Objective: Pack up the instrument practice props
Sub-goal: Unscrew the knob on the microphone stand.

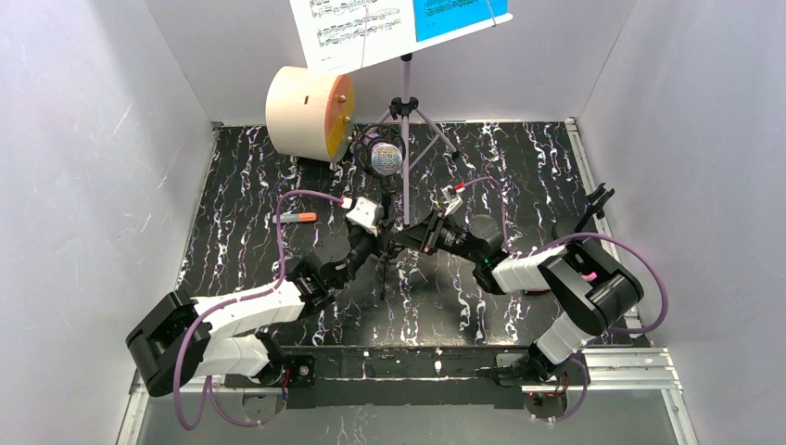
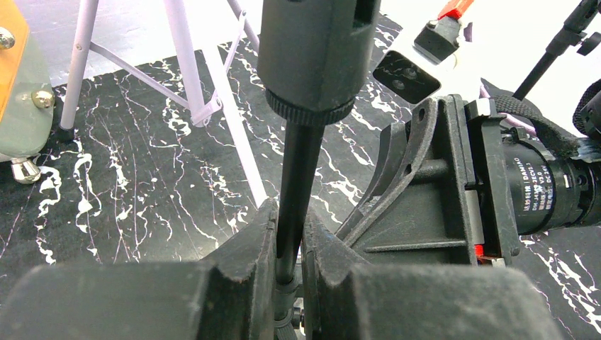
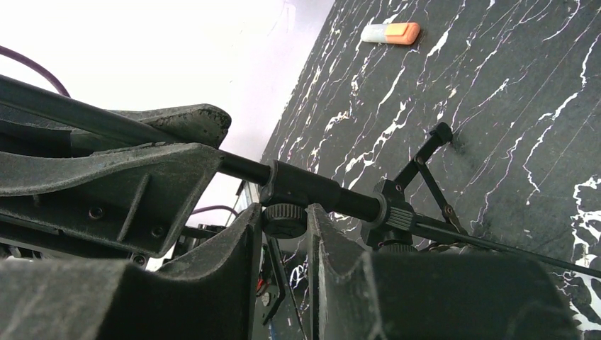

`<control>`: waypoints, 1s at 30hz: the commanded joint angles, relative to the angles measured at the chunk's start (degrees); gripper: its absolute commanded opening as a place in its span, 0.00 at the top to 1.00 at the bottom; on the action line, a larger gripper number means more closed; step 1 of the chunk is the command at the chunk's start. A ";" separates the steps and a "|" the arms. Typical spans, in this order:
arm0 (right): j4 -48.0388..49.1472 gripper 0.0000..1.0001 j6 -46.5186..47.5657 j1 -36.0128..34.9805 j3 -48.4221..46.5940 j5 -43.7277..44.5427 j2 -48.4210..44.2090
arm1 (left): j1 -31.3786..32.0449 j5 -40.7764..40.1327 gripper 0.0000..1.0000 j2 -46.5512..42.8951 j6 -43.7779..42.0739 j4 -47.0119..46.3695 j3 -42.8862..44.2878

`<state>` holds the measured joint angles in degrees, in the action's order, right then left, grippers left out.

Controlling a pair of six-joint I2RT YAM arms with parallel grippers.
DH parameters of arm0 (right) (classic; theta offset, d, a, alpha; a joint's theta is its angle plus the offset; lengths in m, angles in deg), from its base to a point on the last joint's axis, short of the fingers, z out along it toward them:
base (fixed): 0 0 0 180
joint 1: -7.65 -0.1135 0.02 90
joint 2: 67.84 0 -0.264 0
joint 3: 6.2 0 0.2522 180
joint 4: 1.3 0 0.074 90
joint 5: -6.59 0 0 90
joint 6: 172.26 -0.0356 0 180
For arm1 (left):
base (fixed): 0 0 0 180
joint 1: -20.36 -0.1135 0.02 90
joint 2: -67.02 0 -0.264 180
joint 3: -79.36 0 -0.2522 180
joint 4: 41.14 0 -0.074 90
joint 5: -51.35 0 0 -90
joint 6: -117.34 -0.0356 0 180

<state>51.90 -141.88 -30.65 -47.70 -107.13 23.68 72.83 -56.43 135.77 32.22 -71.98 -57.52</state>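
The left gripper (image 2: 289, 273) clamped a black microphone stand (image 2: 298, 170) by its pole, steadying it. The right gripper (image 3: 285, 244) pinched the stand's knob (image 3: 284, 219), probably to collapse it.

Desk (image 1: 519, 176): black, veined with white marbling. Drum (image 1: 301, 111), far left: cream shell, orange face. Marker (image 1: 300, 218): pale grey body, orange cap. Microphone (image 1: 386, 158): silver head with speckled glitter. Music rack (image 1: 422, 116): lilac legs. White sheet-music page (image 1: 348, 28): black notation. Blue sheet-music page (image 1: 459, 14) to its right. Mic tripod (image 2: 298, 163): black throughout. Left tool (image 2: 289, 234) and right tool (image 3: 283, 227): matt black. Cables (image 1: 278, 232): purple.
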 commanded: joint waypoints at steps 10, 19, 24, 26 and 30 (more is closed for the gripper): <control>-13.51 0.99 15.33 -0.28 -4.45 2.85 -4.97 | 0.88 0.88 1.00 1.19 4.05 9.70 -2.12; -24.87 0.99 32.24 -0.58 -7.84 2.85 -7.59 | 0.88 1.26 1.00 1.56 4.18 9.71 -2.03; -27.61 0.99 42.94 -1.01 -9.02 2.09 -7.48 | 0.88 1.17 1.00 1.40 4.18 9.71 -2.03; -28.95 0.99 48.16 -1.22 -9.33 2.45 -7.71 | 0.88 1.17 1.00 1.31 4.13 9.71 -2.07; -31.45 0.99 61.96 -2.23 -9.68 4.70 -9.04 | 0.88 1.08 1.00 1.12 4.09 9.71 -2.13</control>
<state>26.59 -99.58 -32.44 -55.73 -109.51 14.70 72.83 -56.43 135.77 32.25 -71.98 -57.52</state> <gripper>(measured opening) 0.335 0.101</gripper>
